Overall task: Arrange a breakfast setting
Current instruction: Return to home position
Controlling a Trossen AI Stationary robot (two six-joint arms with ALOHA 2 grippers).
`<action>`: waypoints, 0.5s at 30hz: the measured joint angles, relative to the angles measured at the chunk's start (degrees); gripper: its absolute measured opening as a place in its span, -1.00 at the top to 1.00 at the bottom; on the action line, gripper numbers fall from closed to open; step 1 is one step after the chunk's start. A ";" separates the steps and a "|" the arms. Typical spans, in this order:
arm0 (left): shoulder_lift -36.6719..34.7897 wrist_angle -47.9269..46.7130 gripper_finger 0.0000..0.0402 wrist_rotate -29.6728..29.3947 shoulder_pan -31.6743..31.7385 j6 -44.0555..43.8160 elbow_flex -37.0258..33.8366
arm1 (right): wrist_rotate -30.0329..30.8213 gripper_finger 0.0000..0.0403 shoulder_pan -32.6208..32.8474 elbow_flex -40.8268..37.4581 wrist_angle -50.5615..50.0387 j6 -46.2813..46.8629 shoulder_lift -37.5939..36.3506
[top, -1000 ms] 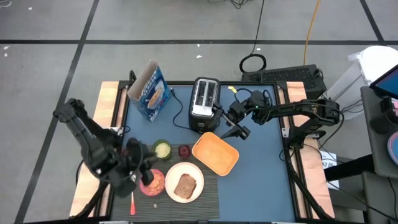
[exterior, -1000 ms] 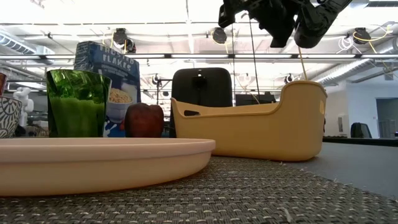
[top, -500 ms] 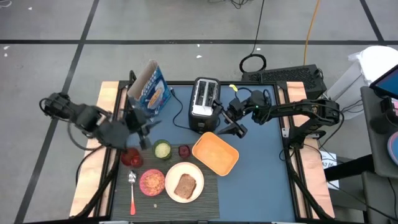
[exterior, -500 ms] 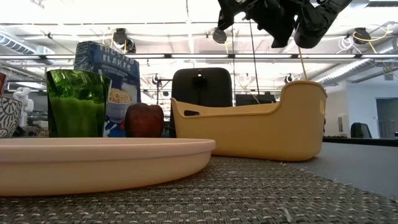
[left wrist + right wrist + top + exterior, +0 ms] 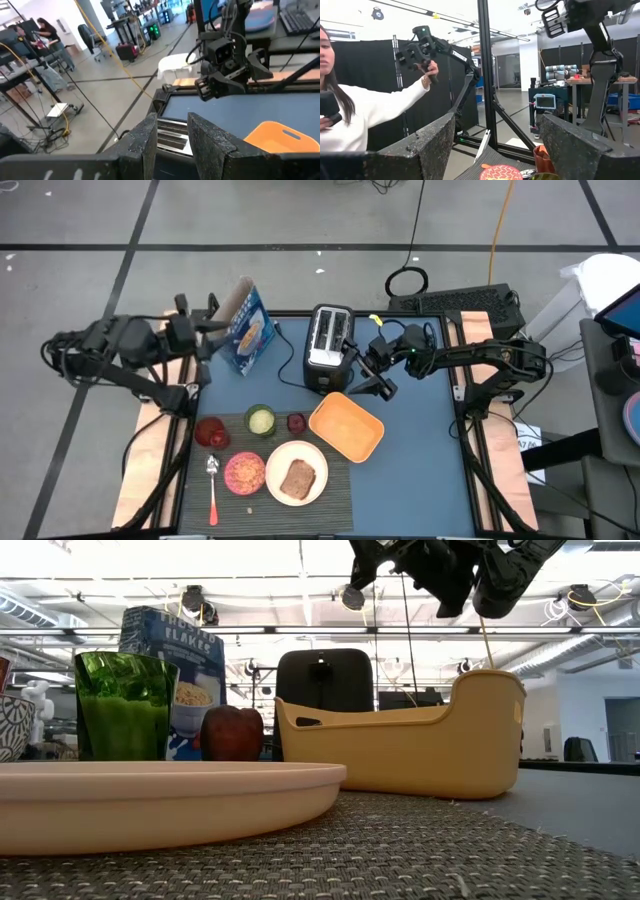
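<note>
On the dark ribbed placemat stand a round white plate with a toast slice, a pink bowl, a small green cup and a red glass. A red-handled spoon lies at the mat's left end. My left gripper is raised at the far left beside the cereal box, fingers a little apart, nothing between them. My right gripper hangs open beside the toaster, above the orange basket, holding nothing.
A blue cereal box and a silver-black toaster stand at the far side. An orange basket sits right of the mat, a dark red apple beside the green cup. A person in a white sleeve stands beyond the table.
My left gripper has risen from over the placemat's left end and swung toward the table's far left corner, rolling as it went; it now points level beside the cereal box. The red glass and the spoon's bowl end, hidden under it before, now show.
</note>
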 joint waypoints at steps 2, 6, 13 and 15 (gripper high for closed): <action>-1.63 1.18 0.43 1.73 1.61 0.58 -1.32 | 0.00 -0.40 0.00 0.00 0.00 -0.01 0.00; -5.92 6.83 0.43 5.63 3.73 2.45 -7.54 | 0.00 -0.40 0.02 0.00 0.00 0.00 0.00; -16.29 19.63 0.43 8.06 5.76 5.86 -22.79 | 0.00 -0.40 0.02 0.00 0.00 0.00 0.00; -19.39 21.04 0.43 8.06 6.25 5.83 -26.29 | 0.00 -0.40 0.02 0.00 0.00 0.00 0.00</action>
